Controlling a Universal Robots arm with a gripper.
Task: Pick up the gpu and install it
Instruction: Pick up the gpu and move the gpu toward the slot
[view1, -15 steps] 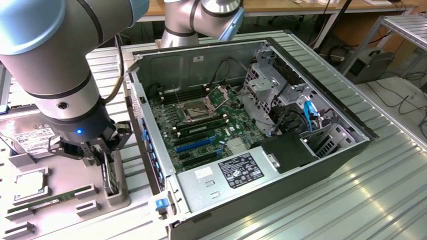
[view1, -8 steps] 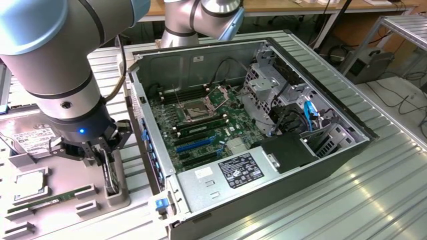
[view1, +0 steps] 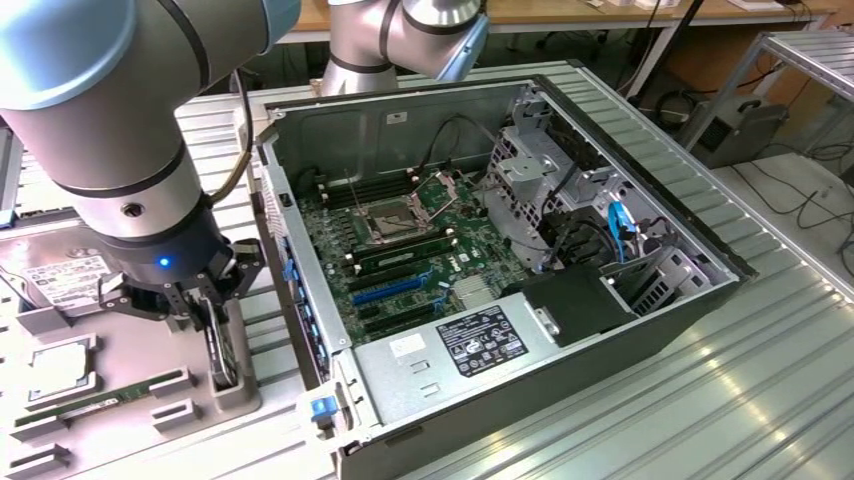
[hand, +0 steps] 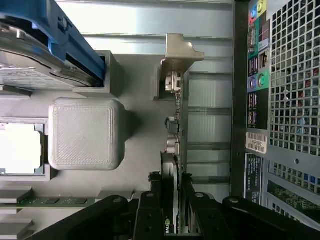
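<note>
A: What's the tray (hand: 85, 132) made of?
B: Matt grey plastic, finely ribbed like printed layers. The gpu (hand: 175, 130) has a dull silvery-tan metal bracket.
A: And the case (view1: 441, 110)?
B: Bare grey sheet metal, satin inside, its rear grille perforated. At five o'clock of it the counter (view1: 721, 400) is ribbed, shiny metal. The gripper (hand: 170, 222) jaws are matt black. The blue rail (hand: 65, 35) is smooth, glossy plastic.

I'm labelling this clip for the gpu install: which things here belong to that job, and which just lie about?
Job: gpu, gripper at it, open computer case.
Lying about: hard drive, processor, memory stick, on the grey tray.
</note>
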